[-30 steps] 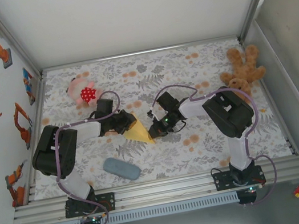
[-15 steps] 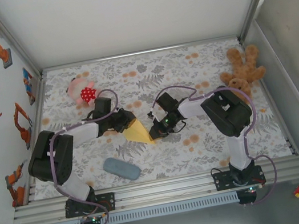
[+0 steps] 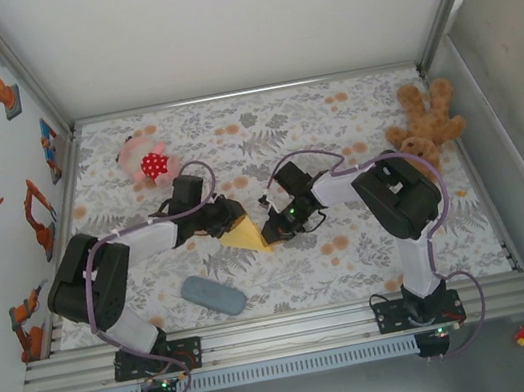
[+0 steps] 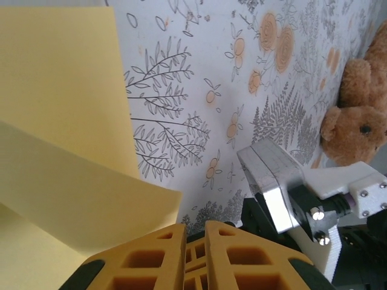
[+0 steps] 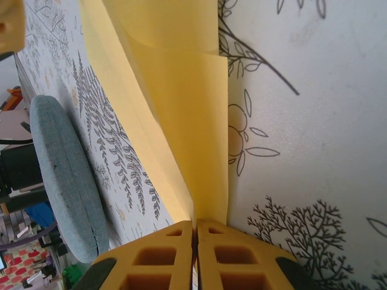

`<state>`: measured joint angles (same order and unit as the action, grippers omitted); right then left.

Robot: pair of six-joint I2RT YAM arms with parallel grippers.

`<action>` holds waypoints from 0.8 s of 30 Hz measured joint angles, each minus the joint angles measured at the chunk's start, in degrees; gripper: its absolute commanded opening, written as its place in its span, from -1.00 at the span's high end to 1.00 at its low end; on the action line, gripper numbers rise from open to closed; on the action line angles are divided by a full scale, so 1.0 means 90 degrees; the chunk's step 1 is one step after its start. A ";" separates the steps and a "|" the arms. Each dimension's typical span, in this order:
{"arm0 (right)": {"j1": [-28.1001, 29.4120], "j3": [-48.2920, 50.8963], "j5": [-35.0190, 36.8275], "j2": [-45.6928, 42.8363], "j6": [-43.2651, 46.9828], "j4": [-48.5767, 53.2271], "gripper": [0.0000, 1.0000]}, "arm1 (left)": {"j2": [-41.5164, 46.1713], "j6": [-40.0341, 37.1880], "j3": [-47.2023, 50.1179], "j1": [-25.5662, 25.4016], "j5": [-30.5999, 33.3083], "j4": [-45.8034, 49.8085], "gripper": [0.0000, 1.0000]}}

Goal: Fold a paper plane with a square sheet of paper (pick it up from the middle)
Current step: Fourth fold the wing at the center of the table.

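Pinching the tip of the creased yellow paper triangle (image 3: 245,233) midway between the side edges of the worktop (image 3: 279,122), the right fingers (image 5: 221,254) apparently anchored it while the slightly parted left fingers (image 4: 242,254) sat at its wide edge.

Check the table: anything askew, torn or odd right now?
Nothing stands out. The yellow paper is folded with no tear showing, one end pinched in the right gripper; the teddy bear, pink toy and grey-blue pad lie apart from it.

Paper (image 3: 245,233) on surface (image 3: 329,113); left gripper (image 3: 228,218) at its upper-left edge, right gripper (image 3: 269,232) at its right tip (grip unclear from above). Pad (image 3: 213,295) nearer the bases; bear (image 3: 425,127) far right.
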<state>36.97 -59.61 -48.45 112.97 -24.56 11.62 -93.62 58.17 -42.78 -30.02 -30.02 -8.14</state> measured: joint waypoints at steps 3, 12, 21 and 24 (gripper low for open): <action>0.0000 -0.0017 0.0000 0.0005 0.0000 0.0029 0.77 | -0.0163 0.0000 -0.0085 0.0000 0.0032 0.0056 0.76; 0.0000 -0.0056 0.0007 0.0007 0.0022 0.0112 0.76 | -0.0396 0.0000 -0.0245 0.0000 0.0262 0.0401 0.80; 0.0000 -0.0063 0.0051 0.0012 0.0024 0.0134 0.80 | -0.0510 -0.0005 -0.0352 0.0005 0.0335 0.0508 0.80; 0.0000 -0.0075 0.0061 0.0019 0.0024 0.0158 0.80 | -0.0510 -0.0024 -0.0408 0.0007 0.0335 0.0508 0.80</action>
<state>36.97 -60.29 -47.90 113.14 -24.34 13.04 -98.21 57.95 -46.46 -29.95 -27.00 -3.57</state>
